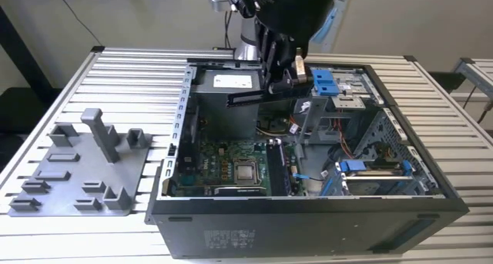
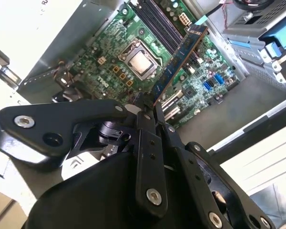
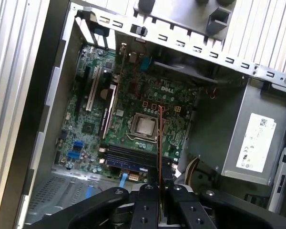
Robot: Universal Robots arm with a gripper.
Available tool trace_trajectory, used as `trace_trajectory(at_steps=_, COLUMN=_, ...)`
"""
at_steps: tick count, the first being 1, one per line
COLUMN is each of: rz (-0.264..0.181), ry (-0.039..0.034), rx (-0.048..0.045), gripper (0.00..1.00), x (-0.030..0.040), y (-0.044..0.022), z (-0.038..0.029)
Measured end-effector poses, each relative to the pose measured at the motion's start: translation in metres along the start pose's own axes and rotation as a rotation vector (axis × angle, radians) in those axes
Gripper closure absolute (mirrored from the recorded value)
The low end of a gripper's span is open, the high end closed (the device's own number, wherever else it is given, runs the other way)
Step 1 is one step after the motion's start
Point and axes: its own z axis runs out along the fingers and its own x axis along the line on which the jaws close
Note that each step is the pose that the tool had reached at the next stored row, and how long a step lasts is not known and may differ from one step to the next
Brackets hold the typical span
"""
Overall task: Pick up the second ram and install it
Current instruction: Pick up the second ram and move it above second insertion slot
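1. Pincer [image 2: 150, 107]: clenched on the second ram near its middle. In the second wrist view the black fingers [image 2: 147, 138] press on the stick's two faces.

2. Second ram [image 2: 178, 62]: thin dark stick, held in the air over the open case and touching nothing but the pincer. Its long axis runs crosswise to the fingers. In the exterior view it lies roughly level, with one end toward the exterior view's left, in front of the power-supply box [image 1: 227, 82].

3. Memory slots [image 3: 133, 155]: long black channels on the motherboard [image 3: 133, 102], just beside the processor socket [image 3: 145, 126]. They sit below the stick and well apart from it. Judged: the stick's long axis crosses the run of the slots rather than matching it. Whether any slot is filled, cannot tell.

4. Room for moving: open air above the board. A blue cable [image 3: 124, 179] lies just beside the slots. The power-supply box bounds one side and the drive cage with blue tabs [image 1: 325, 82] another. The case [image 1: 308, 229] walls stand all round.

5. Tabletop [image 1: 131, 73]: slatted metal, carrying the case. A grey fixture plate [image 1: 73, 177] with upright pegs sits outside the case at the exterior view's left, well apart from the pincer.
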Motion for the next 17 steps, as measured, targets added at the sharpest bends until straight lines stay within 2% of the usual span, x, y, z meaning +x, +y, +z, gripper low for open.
trace_trajectory(at_steps=8, rz=-0.009, ry=-0.0003, rx=-0.0012, gripper=0.86, x=0.0022, y=-0.0089, z=0.0002)
trace_trajectory(at_steps=17, rz=0.073, ry=0.0005, rx=0.0102, gripper=0.86, x=0.0035, y=-0.0119, z=0.0039)
